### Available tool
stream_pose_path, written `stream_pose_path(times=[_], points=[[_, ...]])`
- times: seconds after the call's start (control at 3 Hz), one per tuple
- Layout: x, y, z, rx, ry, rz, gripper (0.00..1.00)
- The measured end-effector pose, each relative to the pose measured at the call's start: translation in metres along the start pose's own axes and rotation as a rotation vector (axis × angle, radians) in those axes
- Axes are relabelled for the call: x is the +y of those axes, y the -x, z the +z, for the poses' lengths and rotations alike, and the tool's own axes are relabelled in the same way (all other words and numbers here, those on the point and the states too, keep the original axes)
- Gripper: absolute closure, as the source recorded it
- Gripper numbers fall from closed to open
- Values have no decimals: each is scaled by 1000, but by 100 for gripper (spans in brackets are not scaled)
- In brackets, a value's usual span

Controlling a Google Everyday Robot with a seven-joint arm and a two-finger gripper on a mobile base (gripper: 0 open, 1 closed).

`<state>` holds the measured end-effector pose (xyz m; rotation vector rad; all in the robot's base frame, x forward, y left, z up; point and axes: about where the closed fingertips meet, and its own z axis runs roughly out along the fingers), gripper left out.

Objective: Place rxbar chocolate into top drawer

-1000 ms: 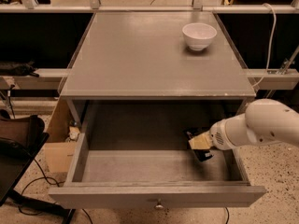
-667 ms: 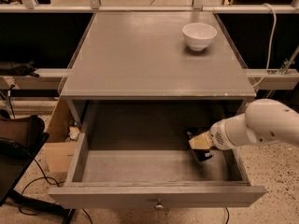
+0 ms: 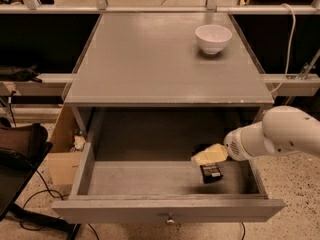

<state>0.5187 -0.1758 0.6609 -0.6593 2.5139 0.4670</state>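
The top drawer (image 3: 165, 210) is pulled out wide under the grey table, its front panel and small knob nearest the camera. The rxbar chocolate (image 3: 211, 172), a small black bar with pale lettering, lies on the drawer floor at the right. My gripper (image 3: 207, 155) reaches into the drawer from the right on a white arm and hangs just above and behind the bar. Its pale fingers (image 3: 212, 154) look open and hold nothing.
A white bowl (image 3: 213, 38) stands on the table top (image 3: 150, 59) at the back right. A cardboard box (image 3: 62, 159) and a dark chair with cables stand on the floor to the left. A white cable hangs at the right.
The black bar now shows on the drawer floor just below the gripper; before, it did not show apart from the gripper. The arm has barely moved.
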Motion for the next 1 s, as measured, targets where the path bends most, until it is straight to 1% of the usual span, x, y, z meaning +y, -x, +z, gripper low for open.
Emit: stream_pose_path(times=[0.33, 0.67, 1.0], points=[[8, -1, -18, -22, 38, -43, 0], [49, -12, -93, 9, 88, -221, 0], [81, -17, -153, 59, 64, -345, 0]])
